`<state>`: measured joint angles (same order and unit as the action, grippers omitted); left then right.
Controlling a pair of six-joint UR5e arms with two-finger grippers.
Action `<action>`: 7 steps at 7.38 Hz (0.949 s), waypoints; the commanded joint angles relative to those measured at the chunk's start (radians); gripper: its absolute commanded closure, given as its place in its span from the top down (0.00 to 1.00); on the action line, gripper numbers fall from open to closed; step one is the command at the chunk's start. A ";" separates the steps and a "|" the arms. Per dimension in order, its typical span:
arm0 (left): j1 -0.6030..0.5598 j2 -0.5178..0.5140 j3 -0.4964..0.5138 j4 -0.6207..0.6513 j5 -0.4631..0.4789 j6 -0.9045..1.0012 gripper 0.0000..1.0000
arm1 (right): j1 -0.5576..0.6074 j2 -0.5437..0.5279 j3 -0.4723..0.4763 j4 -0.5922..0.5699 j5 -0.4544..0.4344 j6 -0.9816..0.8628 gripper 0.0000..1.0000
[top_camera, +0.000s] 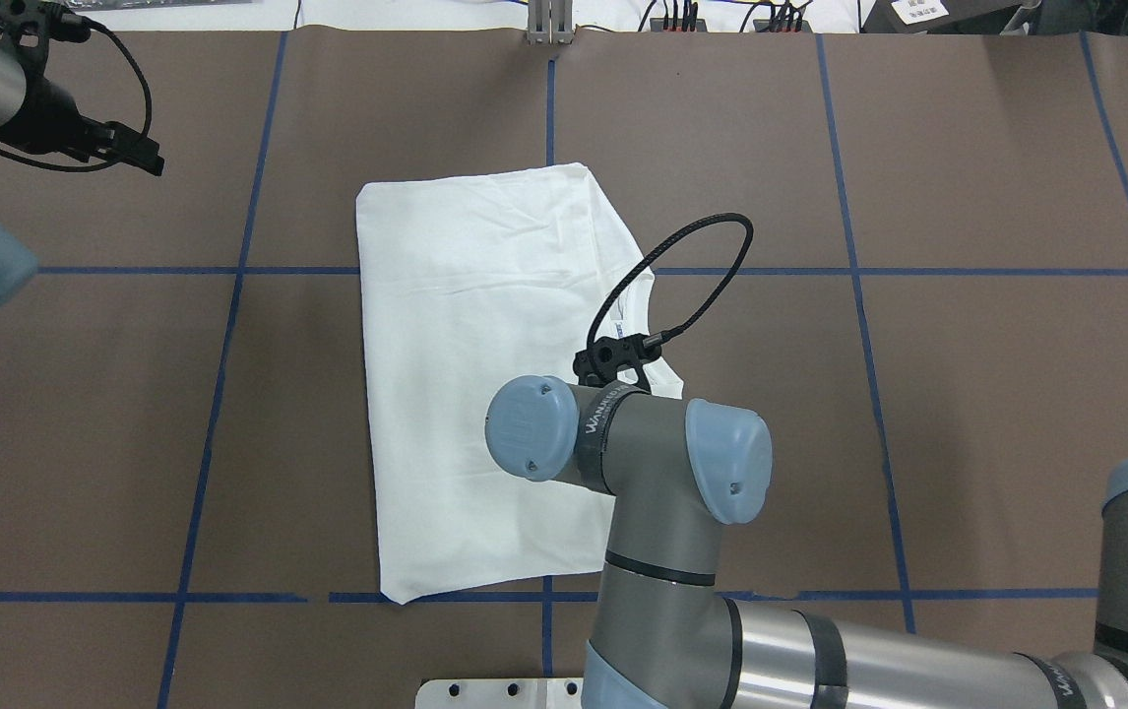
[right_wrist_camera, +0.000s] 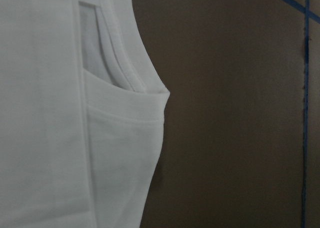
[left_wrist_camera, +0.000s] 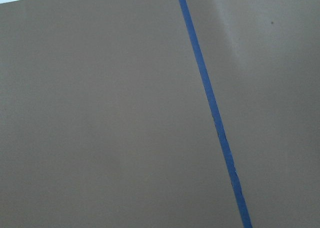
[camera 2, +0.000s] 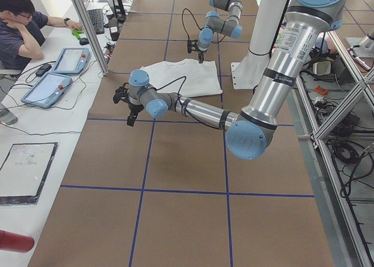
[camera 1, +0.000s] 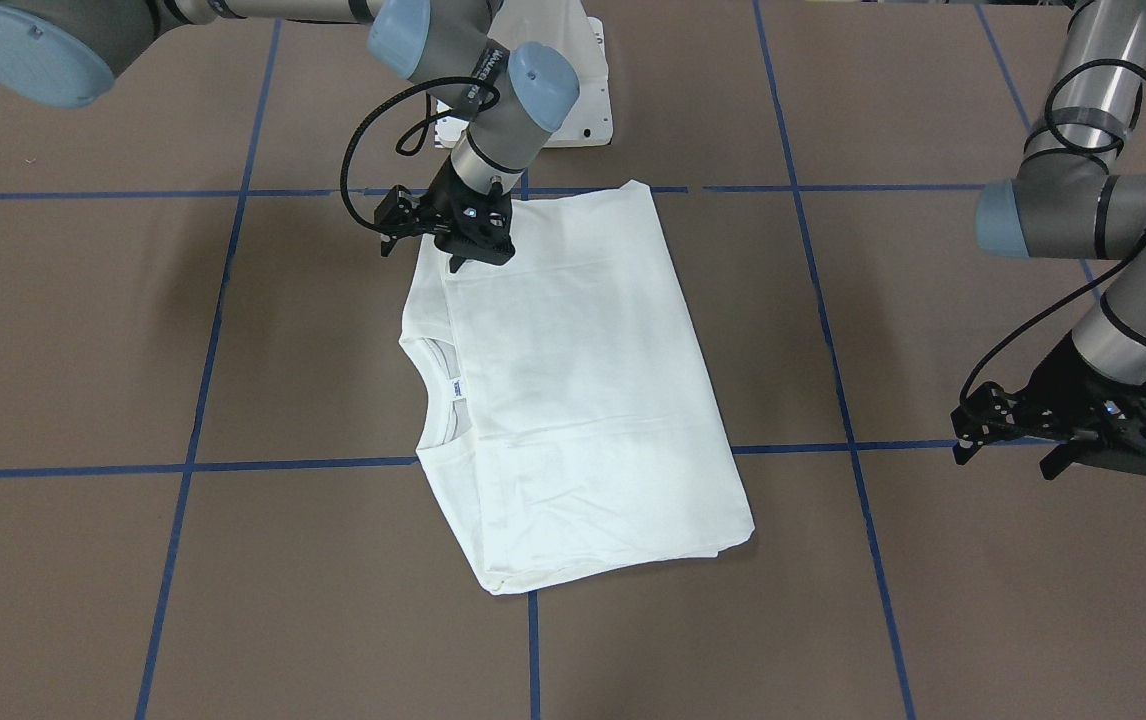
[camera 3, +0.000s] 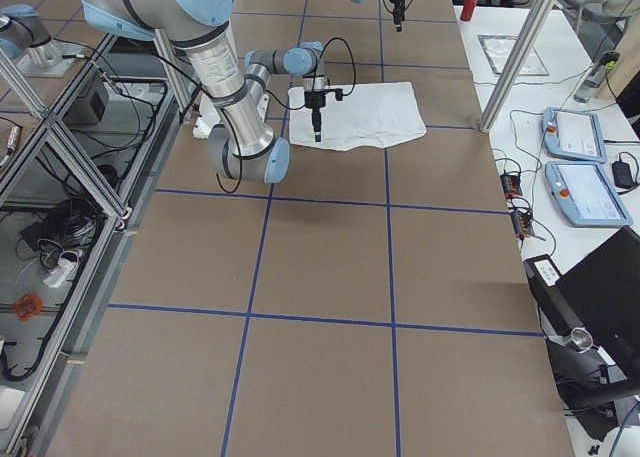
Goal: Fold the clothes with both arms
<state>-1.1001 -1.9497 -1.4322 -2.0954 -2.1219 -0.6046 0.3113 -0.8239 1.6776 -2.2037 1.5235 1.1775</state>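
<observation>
Shirt (camera 1: 583,400) sits folded into a slab mid bench (camera 1: 83,350), right hand (camera 1: 460,262) down at its shoulder corner, left hand (camera 1: 1058,465) parked well apart, both open, I'd guess next is both gripping one edge for another fold

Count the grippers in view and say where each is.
2. The right gripper sits at a corner of the white shirt beside its neckline; the left gripper hangs over the brown table, apart from it.
</observation>
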 commanded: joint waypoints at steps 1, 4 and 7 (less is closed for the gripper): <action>0.000 0.000 -0.004 0.000 -0.001 -0.001 1.00 | 0.003 -0.057 0.097 -0.002 -0.016 -0.073 1.00; 0.012 0.064 -0.107 0.002 -0.010 -0.001 1.00 | 0.028 -0.209 0.284 0.294 0.032 -0.039 1.00; 0.131 0.324 -0.438 -0.008 -0.072 -0.228 1.00 | 0.028 -0.406 0.317 0.713 0.056 0.129 1.00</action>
<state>-1.0469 -1.7301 -1.7353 -2.0987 -2.1816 -0.6985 0.3388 -1.1417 1.9876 -1.6737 1.5747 1.2393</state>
